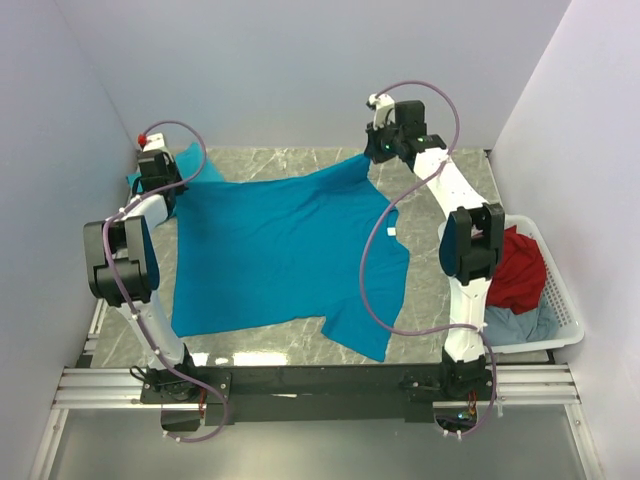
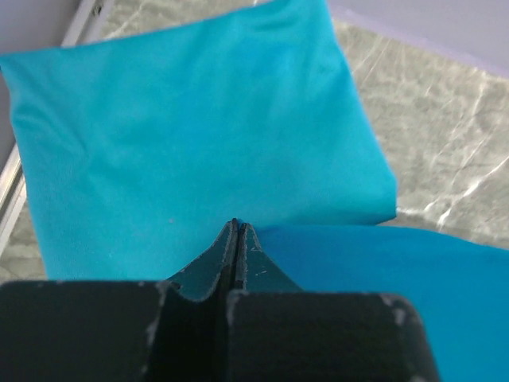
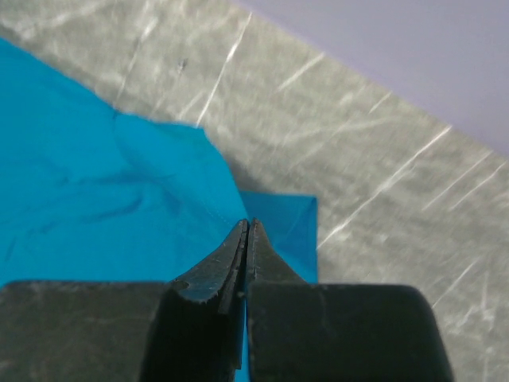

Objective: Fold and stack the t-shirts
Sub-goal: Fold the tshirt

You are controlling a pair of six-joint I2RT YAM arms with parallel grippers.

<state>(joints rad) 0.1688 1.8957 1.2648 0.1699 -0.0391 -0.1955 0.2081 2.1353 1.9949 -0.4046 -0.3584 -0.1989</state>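
Note:
A bright teal-blue t-shirt [image 1: 280, 250] lies spread across the table, its small white neck label [image 1: 390, 233] near the right side. My left gripper [image 1: 172, 190] is shut on its back left corner; in the left wrist view the gripper [image 2: 236, 225] has its jaws pressed together at the edge of that shirt [image 2: 398, 278]. My right gripper [image 1: 372, 156] is shut on the back right corner, and cloth [image 3: 159, 199] shows between the shut jaws of the gripper [image 3: 247, 224]. A second teal t-shirt [image 2: 199, 119], folded, lies at the back left [image 1: 205, 160].
A white basket [image 1: 565, 310] stands to the right of the table and holds red cloth [image 1: 520, 270] and grey-blue cloth [image 1: 520, 325]. Walls close in at the back and both sides. Marble tabletop [image 3: 358, 135] shows behind the shirt.

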